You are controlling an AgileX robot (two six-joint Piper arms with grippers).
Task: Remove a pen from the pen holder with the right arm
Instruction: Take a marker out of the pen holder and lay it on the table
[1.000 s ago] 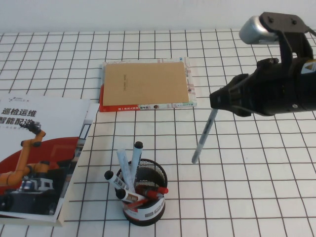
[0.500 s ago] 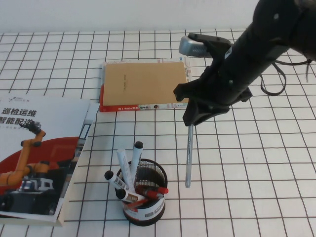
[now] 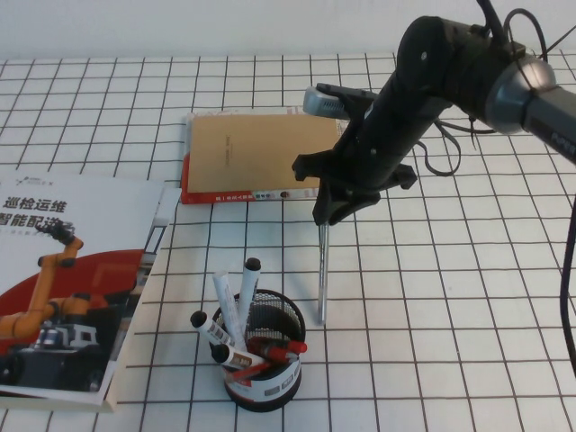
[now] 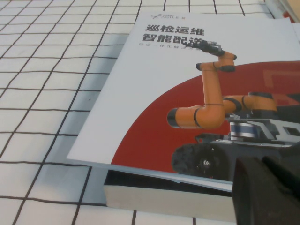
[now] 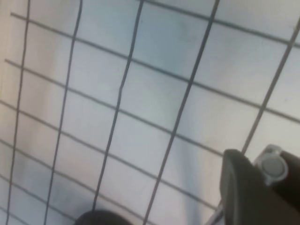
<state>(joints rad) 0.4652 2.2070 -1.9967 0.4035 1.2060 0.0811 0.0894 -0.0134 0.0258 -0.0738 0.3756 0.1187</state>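
Grey pen hangs upright just right of the mesh pen holder and clear of it, with the right gripper holding its jaws closed on the top. Held so near its end, it could swing or slip onto the bench. Only the left wrist view shows the left gripper, state unclear, over the robot brochure, near left.

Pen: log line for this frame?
right gripper: shut on pen, right of holder | pen: near upright, out of holder | left gripper: parked by book
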